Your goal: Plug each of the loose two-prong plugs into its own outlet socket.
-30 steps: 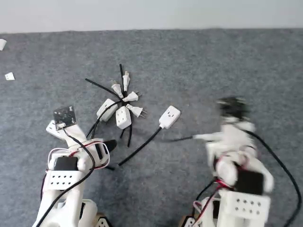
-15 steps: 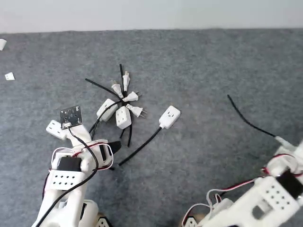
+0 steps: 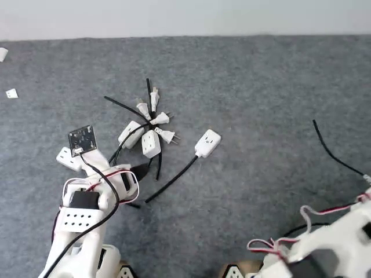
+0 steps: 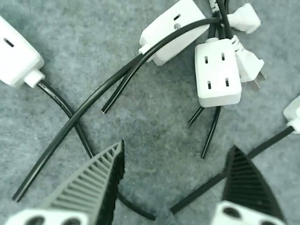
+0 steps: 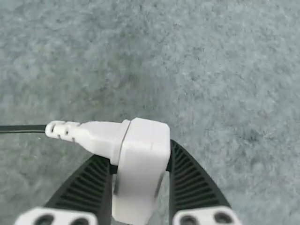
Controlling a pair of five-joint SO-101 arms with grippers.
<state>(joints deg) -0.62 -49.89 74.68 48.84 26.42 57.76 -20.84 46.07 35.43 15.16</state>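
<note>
Left of centre, plugs [image 3: 165, 136] and sockets [image 3: 151, 143] lie tangled just ahead of my part-open left claw [image 4: 177, 147], poised to pick, I'd judge. My right claw [image 5: 139, 157] clamps a white cord end [image 5: 140, 140], well apart from the tangle.

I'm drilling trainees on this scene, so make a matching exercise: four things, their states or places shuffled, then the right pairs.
1. left black ribbed hand
2. right black ribbed hand
3. white square outlet block
4. white socket on long black cord

A. alone on the grey carpet
B. shut on a white plastic connector
C. open above the cords
D. in the tangled pile

Pairs: 1-C, 2-B, 3-D, 4-A
</note>
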